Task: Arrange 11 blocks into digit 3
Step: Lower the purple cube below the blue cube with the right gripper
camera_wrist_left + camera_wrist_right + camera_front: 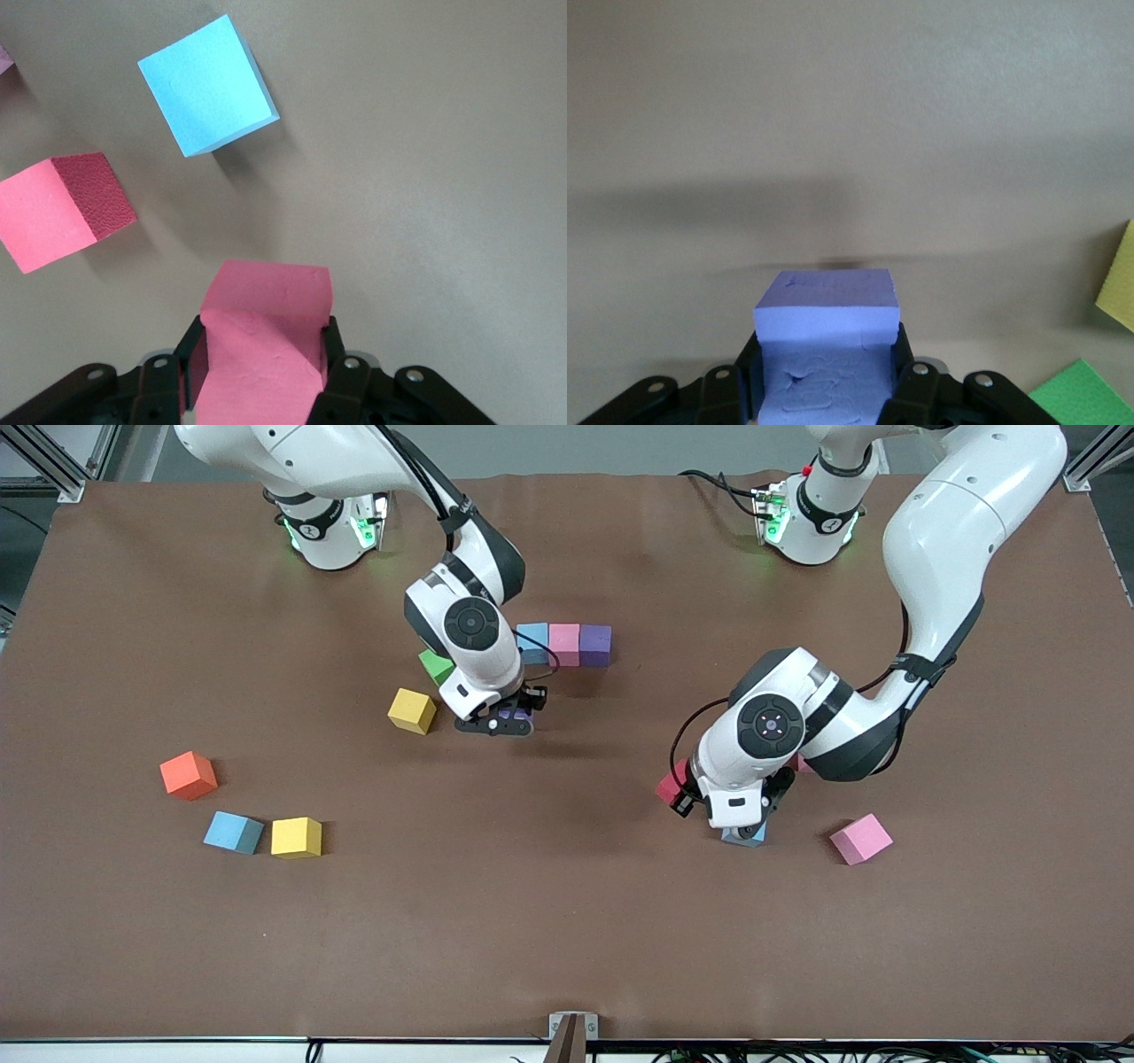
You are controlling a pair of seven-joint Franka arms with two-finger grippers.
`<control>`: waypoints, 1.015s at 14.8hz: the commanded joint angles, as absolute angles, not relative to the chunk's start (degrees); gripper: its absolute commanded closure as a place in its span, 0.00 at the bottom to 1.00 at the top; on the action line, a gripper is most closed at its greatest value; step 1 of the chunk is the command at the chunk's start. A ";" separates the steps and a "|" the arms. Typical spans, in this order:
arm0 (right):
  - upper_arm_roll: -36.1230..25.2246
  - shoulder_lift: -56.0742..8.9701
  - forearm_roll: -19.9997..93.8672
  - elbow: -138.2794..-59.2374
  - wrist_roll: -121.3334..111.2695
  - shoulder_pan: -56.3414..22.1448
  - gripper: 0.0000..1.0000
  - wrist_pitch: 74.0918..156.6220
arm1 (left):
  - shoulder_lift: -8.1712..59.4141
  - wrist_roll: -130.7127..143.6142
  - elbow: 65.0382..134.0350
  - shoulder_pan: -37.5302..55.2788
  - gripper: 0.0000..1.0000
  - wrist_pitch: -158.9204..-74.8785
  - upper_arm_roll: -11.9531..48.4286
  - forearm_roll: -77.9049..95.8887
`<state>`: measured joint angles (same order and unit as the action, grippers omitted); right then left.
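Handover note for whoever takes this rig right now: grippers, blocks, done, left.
Left gripper: shut on a red block, over a light blue block at the left arm's end.
Right gripper: shut on a purple block, just above the table, nearer the front camera than the row.
Done: one row of three touching, light blue, pink, purple.
Loose: red block, pink block, yellow block; at the right arm's end a light blue block and a yellow block.
Not in the job: green cube, orange cube.
Left: place both held blocks, then the loose ones.
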<state>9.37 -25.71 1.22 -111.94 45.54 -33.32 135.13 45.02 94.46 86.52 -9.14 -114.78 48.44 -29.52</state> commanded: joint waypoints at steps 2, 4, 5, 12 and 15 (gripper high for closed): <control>8.88 -23.03 2.46 -116.54 47.11 -35.33 0.60 139.56 | 44.12 93.69 85.87 -9.40 0.54 -112.68 48.95 -28.92; 8.88 -23.11 2.46 -116.63 48.51 -36.29 0.60 140.01 | 44.12 93.69 85.87 -9.49 0.54 -112.59 48.96 -29.09; 8.88 -23.38 2.37 -116.63 49.39 -36.91 0.60 140.18 | 44.12 93.69 85.78 -9.41 0.54 -112.59 48.96 -29.18; 8.88 -23.47 2.20 -117.77 52.91 -37.97 0.60 140.71 | 43.33 94.22 85.43 -9.49 0.54 -110.48 49.48 -28.74; 8.79 -23.47 2.20 -117.86 53.35 -37.97 0.60 140.71 | 43.33 94.13 84.73 -9.58 0.53 -109.17 49.66 -28.74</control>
